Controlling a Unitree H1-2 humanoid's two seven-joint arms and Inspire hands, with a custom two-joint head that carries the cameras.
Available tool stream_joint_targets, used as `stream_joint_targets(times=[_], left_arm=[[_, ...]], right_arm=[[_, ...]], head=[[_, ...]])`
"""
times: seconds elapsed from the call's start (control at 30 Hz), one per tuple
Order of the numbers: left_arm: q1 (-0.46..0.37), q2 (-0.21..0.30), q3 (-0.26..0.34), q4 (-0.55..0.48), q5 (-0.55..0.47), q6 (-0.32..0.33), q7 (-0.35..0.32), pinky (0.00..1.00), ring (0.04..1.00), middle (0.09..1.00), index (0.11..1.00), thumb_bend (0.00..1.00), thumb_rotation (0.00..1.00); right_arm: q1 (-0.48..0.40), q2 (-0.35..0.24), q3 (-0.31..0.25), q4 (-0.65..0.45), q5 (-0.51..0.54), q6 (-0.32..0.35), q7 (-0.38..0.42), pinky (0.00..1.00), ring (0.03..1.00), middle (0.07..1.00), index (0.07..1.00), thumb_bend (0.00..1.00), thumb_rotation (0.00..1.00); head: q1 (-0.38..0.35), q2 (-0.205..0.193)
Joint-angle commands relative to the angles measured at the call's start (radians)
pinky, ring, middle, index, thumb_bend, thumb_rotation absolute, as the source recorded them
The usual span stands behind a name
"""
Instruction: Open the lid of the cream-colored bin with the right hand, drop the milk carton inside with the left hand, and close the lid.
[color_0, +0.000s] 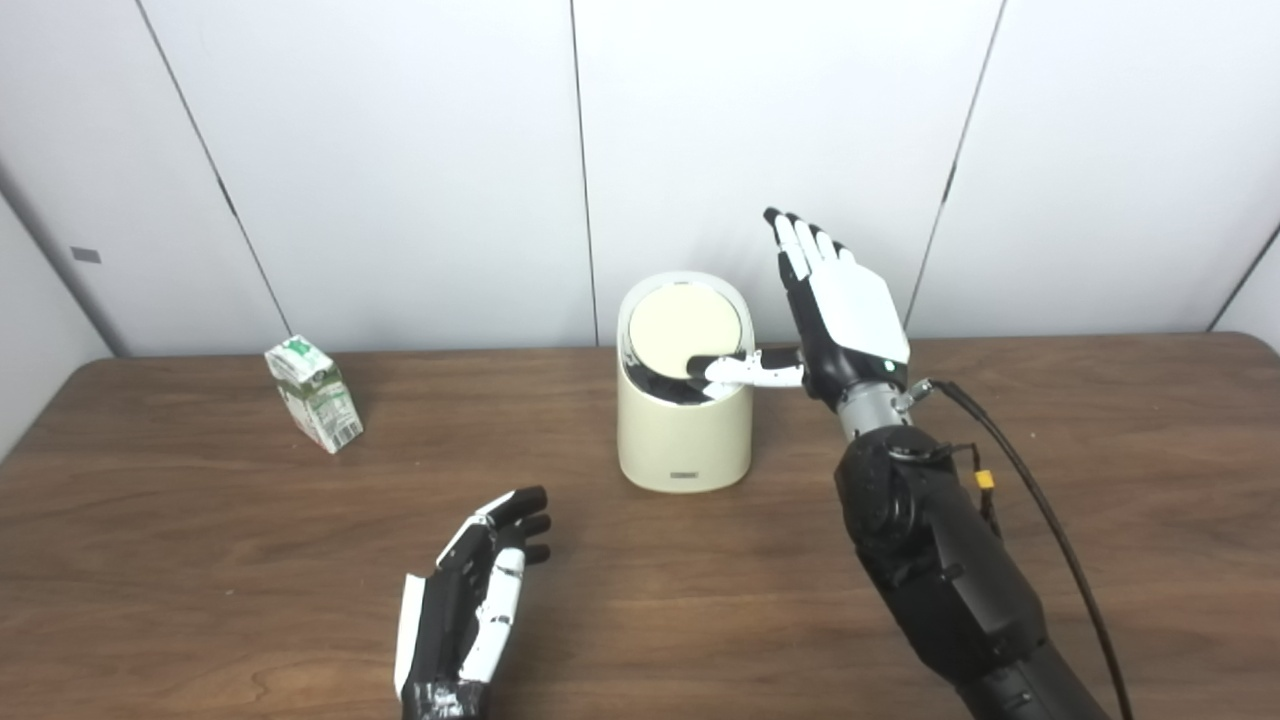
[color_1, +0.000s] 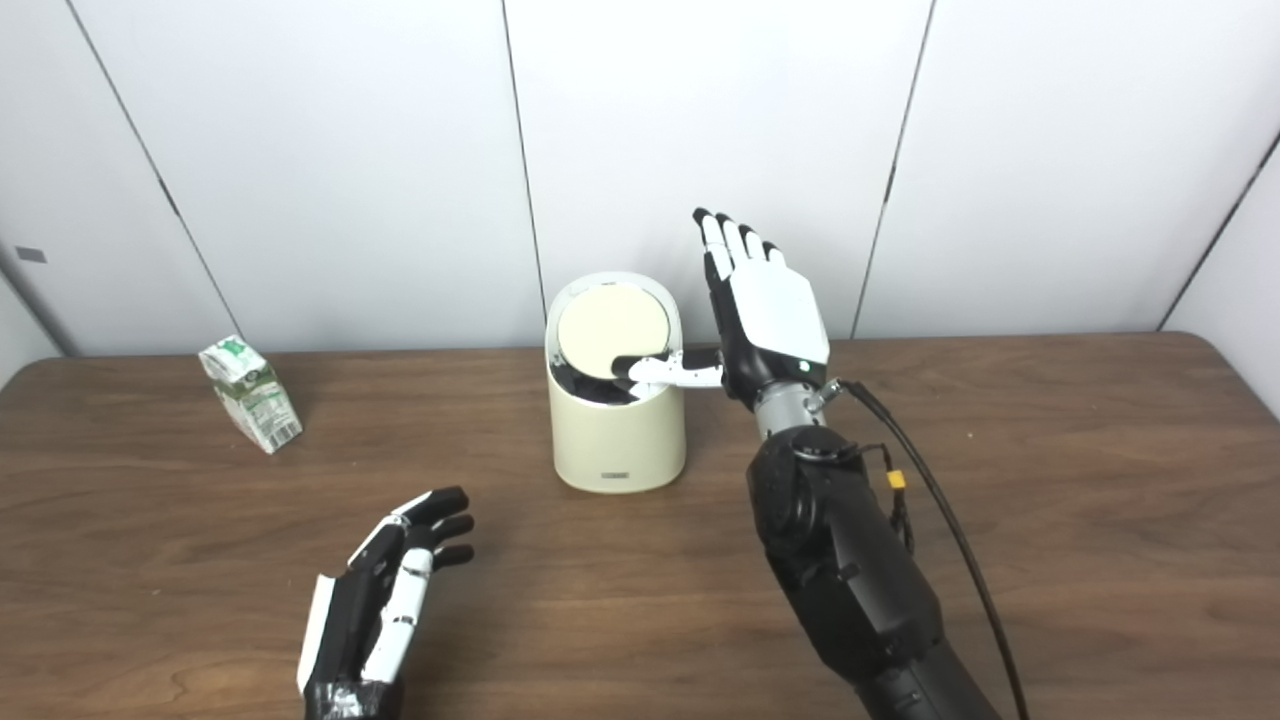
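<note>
the right hand (color_0: 845, 310), fingers spread, thumb-props the cream-colored round plastic bin's (color_0: 684, 430) tilted lid (color_0: 685, 328) for dropping; left hand (color_0: 470, 600) is empty, half-curled, and the green-white milk carton (color_0: 313, 392) waits left.

Bin (color_0: 684, 430): stands on the table (color_0: 1100, 500), near its middle, toward the back edge.
Lid (color_0: 685, 330): on top of the bin, tilted, front edge dipped inside.
Milk carton (color_0: 313, 394): on the table, well left of the bin, leaning.
Right hand (color_0: 845, 310): just right of the bin, thumb reaching onto the lid's front edge.
Left hand (color_0: 470, 600): over the table, in front of the bin and to its left, well apart from the carton.
</note>
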Motion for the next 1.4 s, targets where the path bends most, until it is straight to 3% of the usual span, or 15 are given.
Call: stream_joint_targets(times=[0.0,0.07,0.33,0.53,0.73,1.1,1.37], left_arm=[[-0.013,-0.012,-0.008,-0.039,0.002,-0.011,0.003,0.7,0.77,0.794,0.779,0.23,0.66],[-0.013,-0.012,-0.009,-0.042,0.0,-0.009,0.002,0.7,0.77,0.794,0.779,0.23,0.66],[-0.011,-0.008,-0.009,-0.052,0.0,0.004,-0.002,0.71,0.776,0.799,0.786,0.22,0.66],[-0.008,-0.007,-0.01,-0.058,-0.005,0.008,-0.003,0.71,0.774,0.797,0.783,0.23,0.64],[-0.007,-0.006,-0.008,-0.066,-0.014,0.018,-0.006,0.71,0.773,0.798,0.782,0.23,0.63],[-0.016,0.004,-0.004,-0.059,-0.01,0.006,-0.005,0.71,0.769,0.793,0.781,0.23,0.63],[-0.009,0.009,-0.006,-0.075,0.002,0.012,-0.003,0.7,0.766,0.793,0.782,0.24,0.67]], right_arm=[[-0.043,0.002,0.011,0.006,-0.021,0.004,0.01,1.0,1.0,1.0,1.0,0.76,0.57],[-0.047,-0.001,0.015,0.014,-0.023,0.005,0.011,1.0,1.0,1.0,1.0,0.75,0.57],[-0.055,-0.01,0.044,0.023,-0.06,0.031,0.023,1.0,1.0,1.0,1.0,0.86,0.39],[-0.073,-0.029,0.082,0.004,-0.139,0.118,0.156,1.0,1.0,1.0,1.0,0.95,0.28],[-0.075,-0.029,0.067,-0.018,-0.19,0.124,0.252,1.0,1.0,1.0,1.0,1.0,0.18],[-0.073,-0.048,0.09,-0.027,-0.327,0.123,0.394,1.0,1.0,1.0,1.0,1.0,0.15],[-0.023,-0.067,0.121,-0.053,-0.346,0.109,0.376,1.0,1.0,1.0,1.0,1.0,0.2]], head=[[0.001,0.0],[0.002,0.0],[-0.002,0.007],[-0.004,0.01],[-0.007,0.014],[-0.006,0.017],[-0.006,0.026]])
